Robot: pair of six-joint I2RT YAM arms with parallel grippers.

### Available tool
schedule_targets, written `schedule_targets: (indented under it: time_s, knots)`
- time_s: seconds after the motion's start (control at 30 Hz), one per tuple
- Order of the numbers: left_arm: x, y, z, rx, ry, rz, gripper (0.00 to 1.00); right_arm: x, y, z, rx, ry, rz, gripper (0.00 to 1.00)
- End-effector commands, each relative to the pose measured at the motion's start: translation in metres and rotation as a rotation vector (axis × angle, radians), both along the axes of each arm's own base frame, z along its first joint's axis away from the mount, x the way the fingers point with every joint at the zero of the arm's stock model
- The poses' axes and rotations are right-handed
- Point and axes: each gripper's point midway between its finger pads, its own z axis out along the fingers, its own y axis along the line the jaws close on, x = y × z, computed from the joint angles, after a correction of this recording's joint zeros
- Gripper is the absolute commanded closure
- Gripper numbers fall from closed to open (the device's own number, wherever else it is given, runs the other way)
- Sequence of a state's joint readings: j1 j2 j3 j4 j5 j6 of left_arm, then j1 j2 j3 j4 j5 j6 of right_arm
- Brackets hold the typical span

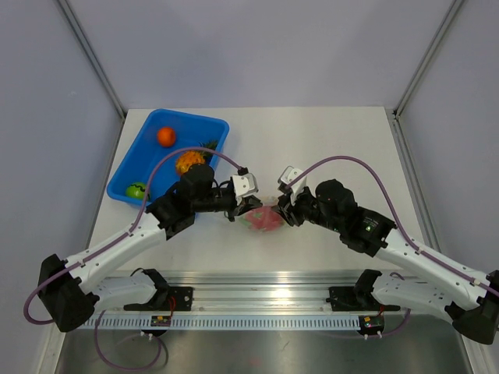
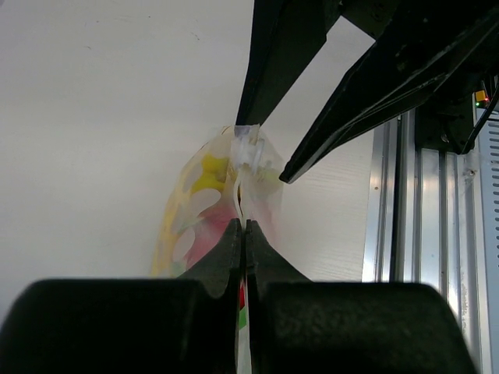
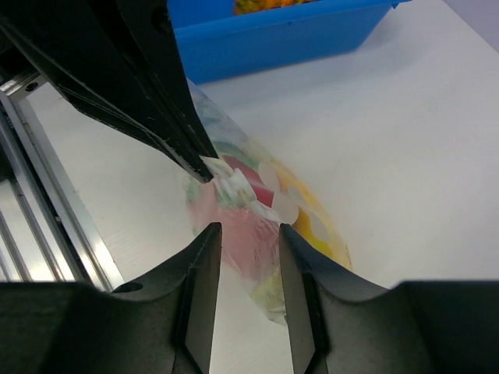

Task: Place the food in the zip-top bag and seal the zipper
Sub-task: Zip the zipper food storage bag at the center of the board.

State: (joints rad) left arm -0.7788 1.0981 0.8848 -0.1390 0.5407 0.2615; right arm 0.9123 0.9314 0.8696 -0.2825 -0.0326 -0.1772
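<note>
Left wrist view shows left gripper [image 2: 242, 226] jaws shut on the bag [image 2: 199, 195] above the desk [image 2: 93, 117], right gripper [image 2: 263, 152] jaws open astride it; film judged light, limp, slippery, best pinched at its mouth edge.

Zip-top bag [image 1: 263, 219]: thin clear plastic, glossy, crinkled, white spots on it. Table [image 1: 335, 148]: white, matt, smooth, with a faint grain up close. Blue bin [image 1: 129, 167] at ten o'clock: hard smooth plastic, shiny. In the bin: orange ball [image 1: 165, 136] is smooth plastic, yellow-orange piece [image 1: 187, 162] bumpy, green piece [image 1: 136, 189] glossy. Rail [image 1: 265, 300] at six o'clock: bare brushed metal, ribbed. Left gripper [image 2: 242, 227] and right gripper [image 3: 248, 232]: jaws of matt black plastic, finely grainy.
</note>
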Motion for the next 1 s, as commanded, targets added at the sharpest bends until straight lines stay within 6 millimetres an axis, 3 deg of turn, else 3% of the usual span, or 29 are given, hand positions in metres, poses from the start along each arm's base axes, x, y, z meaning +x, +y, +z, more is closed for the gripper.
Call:
schedule_targets:
  time_s: [0.0,0.17,0.43,0.53,0.8,0.9,0.97]
  knots:
    - [-0.002,-0.004,0.033,-0.1,-0.087,-0.035,1.0,0.015,-0.006,0.028,0.035,-0.105,-0.053,0.57]
    - [-0.003,-0.003,0.033,-0.099,-0.085,-0.04,1.0,0.017,-0.008,0.033,0.022,-0.135,-0.058,0.54]
    - [-0.003,-0.003,0.037,-0.108,-0.088,-0.044,1.0,0.015,0.008,0.02,-0.034,-0.103,0.027,0.53]
    - [-0.003,-0.003,0.037,-0.107,-0.089,-0.044,1.0,0.009,0.015,0.021,-0.017,-0.089,0.071,0.61]
    - [-0.004,-0.004,0.036,-0.102,-0.086,-0.057,1.0,0.002,0.018,0.026,0.015,-0.076,0.1,0.93]
    - [-0.005,-0.004,0.033,-0.095,-0.083,-0.063,1.0,-0.002,0.017,0.033,0.038,-0.079,0.111,0.94]
    - [-0.004,-0.004,0.031,-0.089,-0.08,-0.064,1.0,-0.004,0.017,0.035,0.041,-0.075,0.119,1.0]
